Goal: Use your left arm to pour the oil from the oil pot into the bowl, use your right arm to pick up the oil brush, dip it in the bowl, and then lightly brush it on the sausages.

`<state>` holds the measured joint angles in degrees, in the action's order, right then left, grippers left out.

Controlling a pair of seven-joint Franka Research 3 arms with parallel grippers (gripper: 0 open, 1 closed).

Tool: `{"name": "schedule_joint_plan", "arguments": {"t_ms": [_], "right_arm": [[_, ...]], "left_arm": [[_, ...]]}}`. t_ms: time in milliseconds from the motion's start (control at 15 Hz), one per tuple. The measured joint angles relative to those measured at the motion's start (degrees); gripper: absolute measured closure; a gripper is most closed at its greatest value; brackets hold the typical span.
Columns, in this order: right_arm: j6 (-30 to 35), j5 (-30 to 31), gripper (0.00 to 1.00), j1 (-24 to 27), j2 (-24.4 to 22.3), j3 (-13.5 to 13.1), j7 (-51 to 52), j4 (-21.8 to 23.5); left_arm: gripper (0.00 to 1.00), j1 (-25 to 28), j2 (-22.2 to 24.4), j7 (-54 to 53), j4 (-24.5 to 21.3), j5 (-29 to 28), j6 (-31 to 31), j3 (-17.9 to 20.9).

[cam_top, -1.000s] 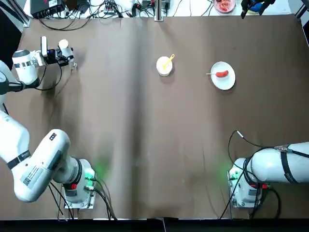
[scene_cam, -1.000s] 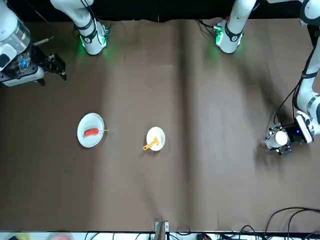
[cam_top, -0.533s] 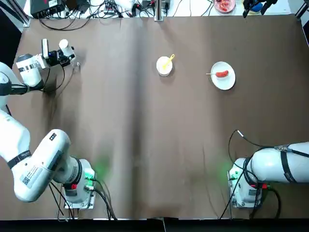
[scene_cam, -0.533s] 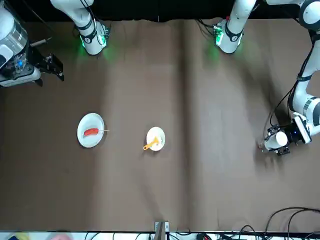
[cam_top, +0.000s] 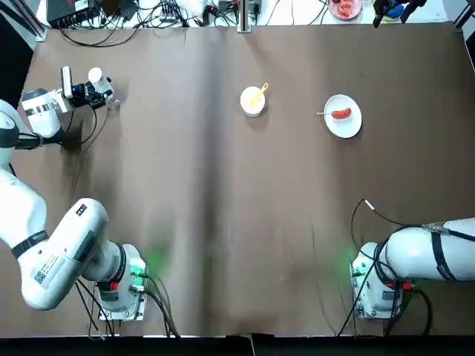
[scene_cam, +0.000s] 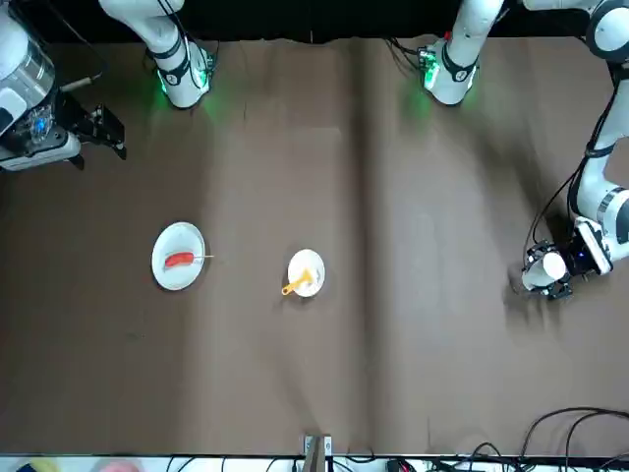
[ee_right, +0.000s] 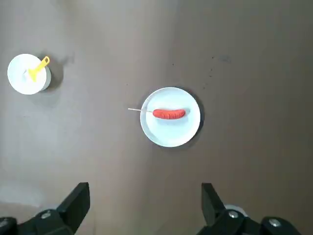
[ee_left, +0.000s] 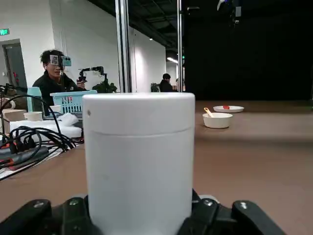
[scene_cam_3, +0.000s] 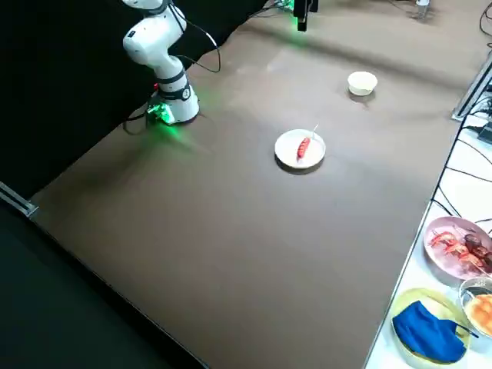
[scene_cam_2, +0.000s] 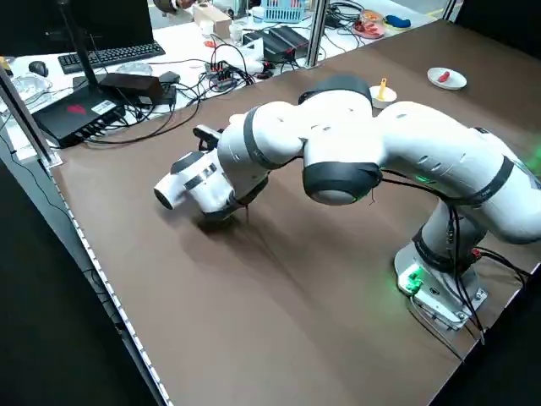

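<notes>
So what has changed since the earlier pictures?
The left end effector, holding the white-capped oil pot, has shifted slightly back toward the robot's bases. The open right end effector has edged to the robot's right since the earliest picture. Unchanged: the small white bowl with its yellow brush, and the red sausage on its white plate.

My bench (cam_top: 223, 185) is showing plain brown. The bowl (cam_top: 251, 105) is looking white, and the oil brush (ee_right: 39, 69) in it is glowing yellow-orange. The plate (ee_right: 170, 128) is appearing plain white under the red sausage (ee_right: 169, 114), which is showing darker stripes, and its pale skewer (ee_right: 139, 109). My arms are wearing white with black bands; green lights (scene_cam_3: 165, 114) are shining at their bases.
</notes>
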<state>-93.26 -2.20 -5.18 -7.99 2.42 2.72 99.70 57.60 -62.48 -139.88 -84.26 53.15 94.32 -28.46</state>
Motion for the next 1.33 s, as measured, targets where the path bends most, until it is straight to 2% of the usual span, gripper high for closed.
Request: {"name": "schedule_joint_plan", "arguments": {"t_ms": [200,533,733,933,1000,1200,1333], "right_arm": [[0.0,0.0,0.0,0.0,0.0,-0.01,0.0,0.0],[0.02,0.0,0.0,0.0,0.0,-0.01,0.0,0.0],[0.16,0.0,0.0,0.0,0.0,-0.01,0.0,0.0],[0.59,0.0,0.0,0.07,0.0,-0.06,0.0,0.01],[0.95,0.0,0.0,0.84,0.0,-0.09,-0.03,0.0],[0.97,0.0,0.0,2.02,0.0,-0.15,-0.03,-0.03],[0.97,0.0,0.0,2.21,0.0,-0.15,-0.11,-0.14]], "left_arm": [[0.4,-0.02,0.0,-0.05,0.26,-0.04,-0.03,0.11],[0.0,-0.03,0.13,0.12,1.01,-0.04,-0.04,0.67],[0.0,0.09,0.77,0.11,1.68,-0.04,-0.04,3.1],[0.0,0.24,2.67,0.11,3.13,-0.42,-0.95,7.22],[0.0,0.52,3.67,0.05,4.66,-2.42,-1.66,8.71],[0.0,0.08,6.62,1.43,6.34,-8.12,-1.94,8.53],[0.0,-1.4,10.05,6.71,6.62,-12.38,-1.94,8.48]]}}
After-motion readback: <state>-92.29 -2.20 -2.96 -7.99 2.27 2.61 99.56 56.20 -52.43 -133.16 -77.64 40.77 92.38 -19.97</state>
